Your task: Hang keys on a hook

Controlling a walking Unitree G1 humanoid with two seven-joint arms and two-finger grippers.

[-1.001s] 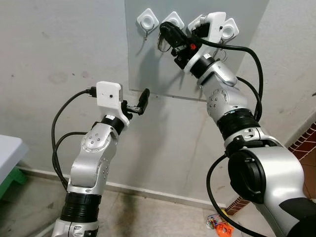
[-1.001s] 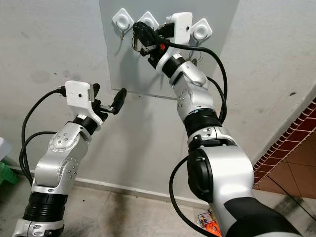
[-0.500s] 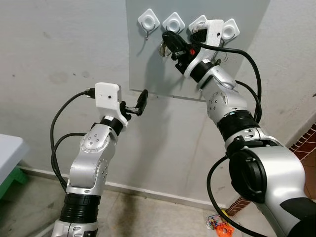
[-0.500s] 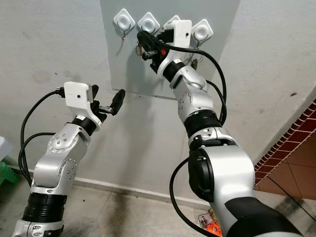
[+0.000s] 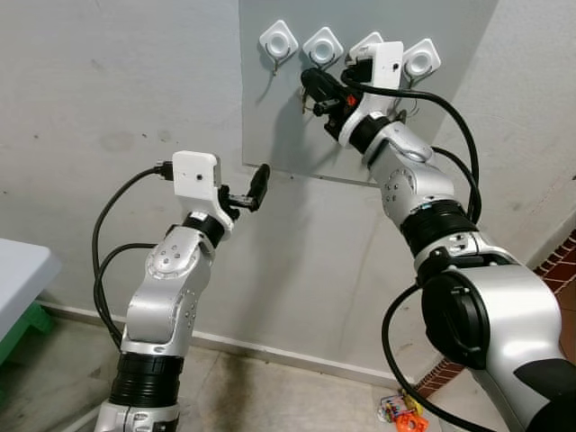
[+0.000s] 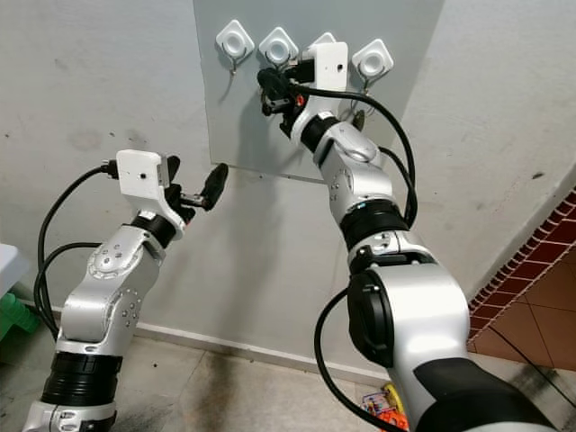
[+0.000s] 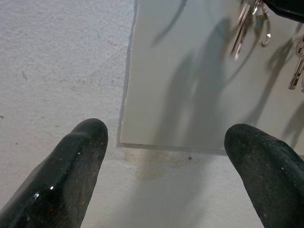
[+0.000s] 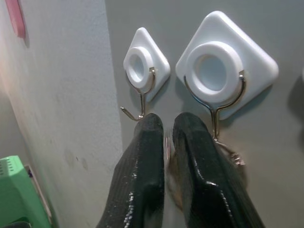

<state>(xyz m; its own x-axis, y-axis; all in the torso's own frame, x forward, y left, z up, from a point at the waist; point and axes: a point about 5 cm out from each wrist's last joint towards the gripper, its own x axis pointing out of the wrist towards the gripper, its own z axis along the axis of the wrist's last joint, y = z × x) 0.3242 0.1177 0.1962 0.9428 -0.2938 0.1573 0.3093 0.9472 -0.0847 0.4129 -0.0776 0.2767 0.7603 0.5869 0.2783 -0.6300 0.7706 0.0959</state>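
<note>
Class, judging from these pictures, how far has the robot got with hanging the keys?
Nearly done. The right claw grips the keys just under the second hook; whether the ring sits on it can't be told. Left: release and withdraw. The left claw waits open below.

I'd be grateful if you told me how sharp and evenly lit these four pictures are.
Both eye views: sharp, soft even light. Left wrist view: the wall and grey board crisp with long soft shadows, the black fingers blurred up close. Right wrist view: the hooks sharp, small glints on the fingers.
</note>
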